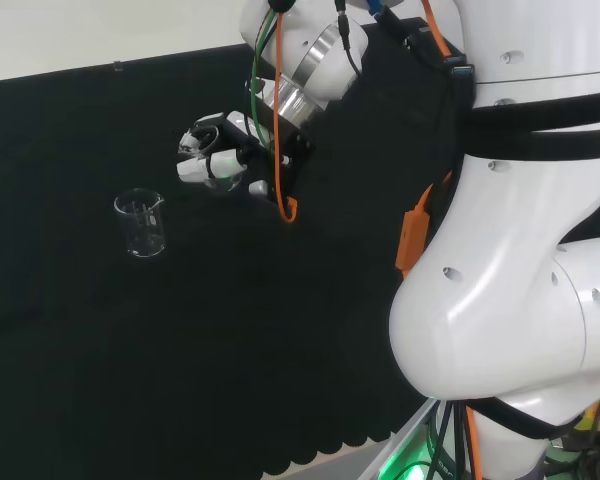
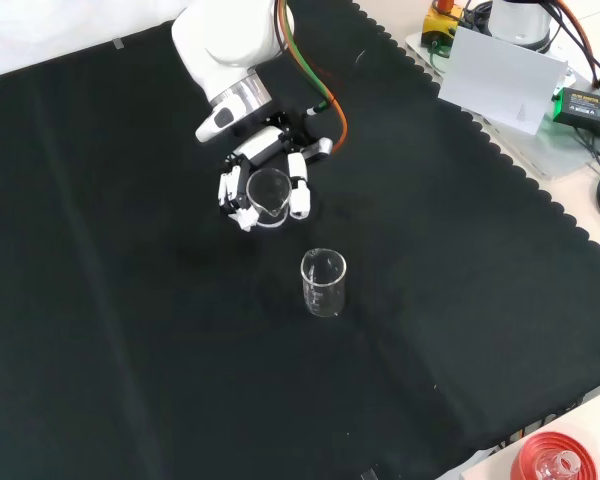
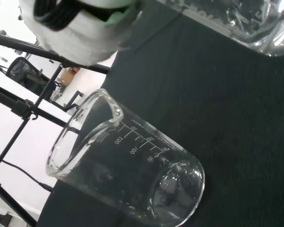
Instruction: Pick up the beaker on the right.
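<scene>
Two clear glass beakers show. One beaker (image 2: pixel 269 193) sits between the fingers and thumb of the black and white hand (image 2: pixel 263 146), which curl round its wall. Whether its base touches the cloth I cannot tell. In the head view the hand (image 1: pixel 218 158) is left of the arm's links, the glass inside it hard to make out. The other beaker (image 2: pixel 323 282) stands upright and free on the black cloth, nearer the camera in the front view, and left of and below the hand in the head view (image 1: pixel 141 222). The wrist view has this free beaker (image 3: pixel 128 170) large, the held beaker (image 3: pixel 246 19) close by, and a blurred part of the hand (image 3: pixel 80 28).
In the front view a white card (image 2: pixel 500 75) and a black device (image 2: pixel 585 105) lie beyond the cloth's scalloped right edge. A red ribbed ring (image 2: pixel 550 462) holding glassware sits at the bottom right corner. The arm's white links (image 1: pixel 510 250) fill the head view's right.
</scene>
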You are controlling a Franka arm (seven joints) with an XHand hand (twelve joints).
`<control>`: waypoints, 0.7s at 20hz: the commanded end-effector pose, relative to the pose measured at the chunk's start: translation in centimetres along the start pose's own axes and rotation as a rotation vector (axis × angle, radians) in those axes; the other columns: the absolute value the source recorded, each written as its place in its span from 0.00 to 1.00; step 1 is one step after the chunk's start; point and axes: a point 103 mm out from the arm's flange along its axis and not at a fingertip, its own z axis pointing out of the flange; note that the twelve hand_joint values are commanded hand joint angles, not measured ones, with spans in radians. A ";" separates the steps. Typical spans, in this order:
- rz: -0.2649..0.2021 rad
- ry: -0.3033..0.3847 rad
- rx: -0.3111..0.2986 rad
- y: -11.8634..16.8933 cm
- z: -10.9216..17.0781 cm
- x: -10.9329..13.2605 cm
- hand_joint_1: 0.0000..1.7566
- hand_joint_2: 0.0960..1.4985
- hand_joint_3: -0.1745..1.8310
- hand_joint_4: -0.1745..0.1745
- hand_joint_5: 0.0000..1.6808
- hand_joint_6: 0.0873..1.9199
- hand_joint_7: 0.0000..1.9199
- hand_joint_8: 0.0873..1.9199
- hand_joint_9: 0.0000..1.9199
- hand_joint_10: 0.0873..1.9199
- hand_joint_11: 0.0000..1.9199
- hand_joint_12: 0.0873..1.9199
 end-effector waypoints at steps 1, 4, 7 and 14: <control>0.003 -0.016 0.007 -1.0 -0.8 0.4 0.61 0.66 0.09 1.00 0.70 0.34 0.73 0.06 0.63 0.11 0.40 0.56; -0.004 -0.021 0.002 -1.6 -1.3 0.9 0.61 0.66 0.09 1.00 0.70 0.33 0.73 0.06 0.63 0.11 0.40 0.56; -0.001 -0.025 0.008 -2.0 -1.7 1.0 0.62 0.66 0.09 1.00 0.70 0.33 0.73 0.06 0.63 0.11 0.40 0.56; -0.007 -0.060 0.020 -3.3 -2.8 2.0 0.62 0.66 0.09 1.00 0.70 0.33 0.73 0.06 0.63 0.11 0.40 0.56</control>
